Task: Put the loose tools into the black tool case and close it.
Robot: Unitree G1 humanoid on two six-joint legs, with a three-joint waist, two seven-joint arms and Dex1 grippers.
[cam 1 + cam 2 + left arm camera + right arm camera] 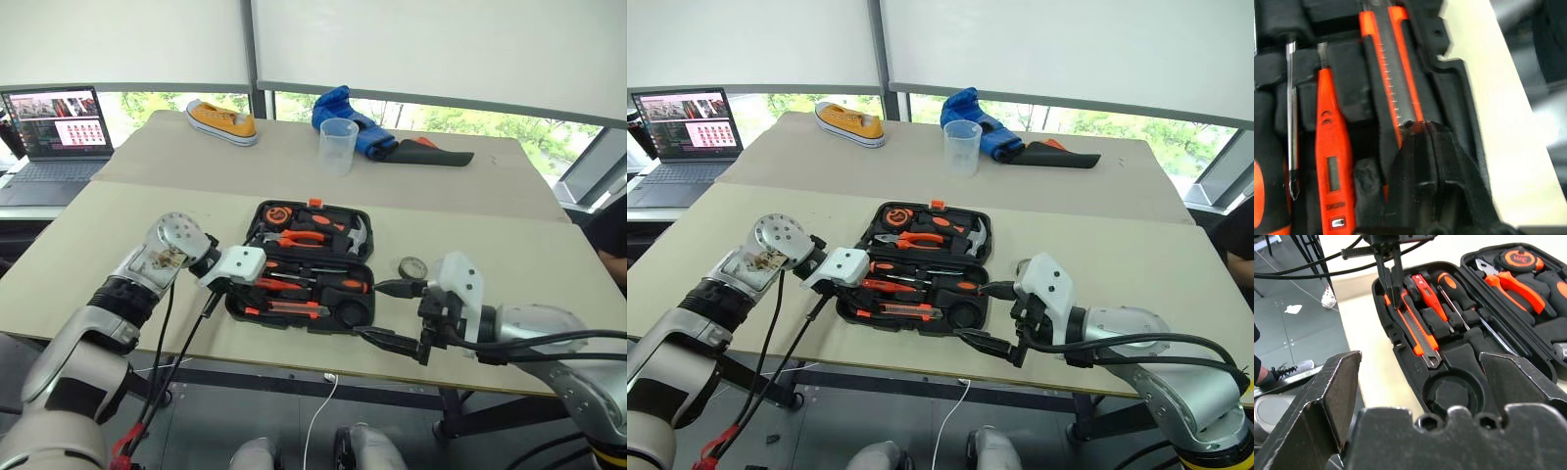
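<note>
Left tool [1392, 281], tips nearly together, presses the knife [1413, 330] at the case's [257, 311] near-left edge on the table [549, 294]; a skewed push could pop it out. Right tool [397, 313], spread wide, hangs empty beside the vacant round recess.

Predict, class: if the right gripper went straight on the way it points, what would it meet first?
Probably the near right end of the open tool case, around its empty round recess. The right gripper is open and aims there; depth is uncertain.
</note>
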